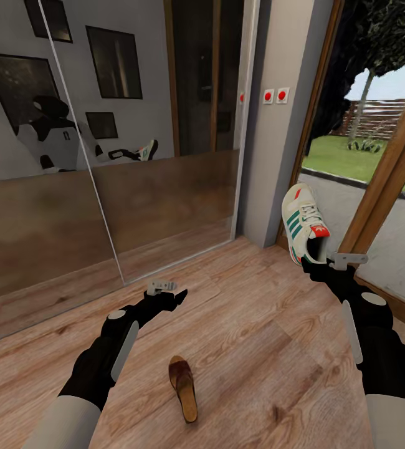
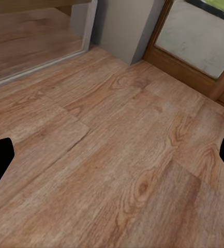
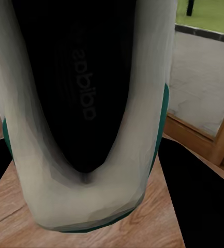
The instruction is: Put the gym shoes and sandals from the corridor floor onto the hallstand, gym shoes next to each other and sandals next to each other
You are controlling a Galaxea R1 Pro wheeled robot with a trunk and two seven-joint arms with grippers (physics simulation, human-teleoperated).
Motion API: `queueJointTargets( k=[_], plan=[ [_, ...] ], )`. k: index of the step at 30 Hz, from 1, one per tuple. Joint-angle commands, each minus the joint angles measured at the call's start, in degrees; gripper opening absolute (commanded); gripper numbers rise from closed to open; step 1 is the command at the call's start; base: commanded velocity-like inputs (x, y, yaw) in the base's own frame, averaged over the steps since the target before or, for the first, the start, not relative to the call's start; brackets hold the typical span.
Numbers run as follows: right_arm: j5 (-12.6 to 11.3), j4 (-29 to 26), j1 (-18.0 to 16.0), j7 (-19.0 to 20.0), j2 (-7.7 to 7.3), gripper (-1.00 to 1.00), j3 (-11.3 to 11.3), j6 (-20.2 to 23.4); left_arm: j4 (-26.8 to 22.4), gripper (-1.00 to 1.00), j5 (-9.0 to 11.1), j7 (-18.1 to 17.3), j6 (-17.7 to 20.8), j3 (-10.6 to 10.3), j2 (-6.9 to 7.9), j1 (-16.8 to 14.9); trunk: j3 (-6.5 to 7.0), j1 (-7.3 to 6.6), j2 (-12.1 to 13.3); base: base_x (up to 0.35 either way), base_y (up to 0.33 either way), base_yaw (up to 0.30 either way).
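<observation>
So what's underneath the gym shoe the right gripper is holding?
The gym shoe hangs from the right gripper above bare wood-plank floor. The shoe hides the floor directly beneath it.

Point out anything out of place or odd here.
A lone sandal lies on the corridor floor between the arms, its mate not beside it. The right hand holds a gym shoe aloft, toe up. The left hand is open over bare planks.

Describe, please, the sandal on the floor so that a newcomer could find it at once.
Start at the big mirrored wall on the left and look down to the wood-plank floor in front of it. The sandal lies flat between the robot's two arms, nearer the left gripper. It is small, dark brown with a tan insole, unlike the white, green-striped sneaker held up by the right gripper.
</observation>
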Motion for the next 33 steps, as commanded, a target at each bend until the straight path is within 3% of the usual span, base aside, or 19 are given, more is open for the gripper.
queueJointTargets(
  k=[1, 17, 33],
  plan=[
    [0.30, -0.08, -0.03, 0.43, 0.01, -1.00, -0.10, 0.29, -0.06, 1.00, 0.60, -0.01, 0.51, 0.03, -0.02, -0.02, -0.05, -0.01, -0.02, 0.006, -0.006, 0.000],
    [0.30, -0.04, -0.02, 0.43, 0.01, -1.00, -0.10, 0.29, -0.10, 1.00, 0.60, -0.01, 0.51, 0.03, -0.04, -0.02, -0.43, -0.01, -0.02, 0.001, -0.098, 0.126],
    [0.30, -0.03, -0.02, 0.39, 0.02, -1.00, -0.02, 0.30, -0.08, 1.00, 0.60, -0.01, 0.51, 0.03, -0.05, -0.02, -0.46, -0.01, -0.02, 0.000, -0.047, 0.011]
  ],
)
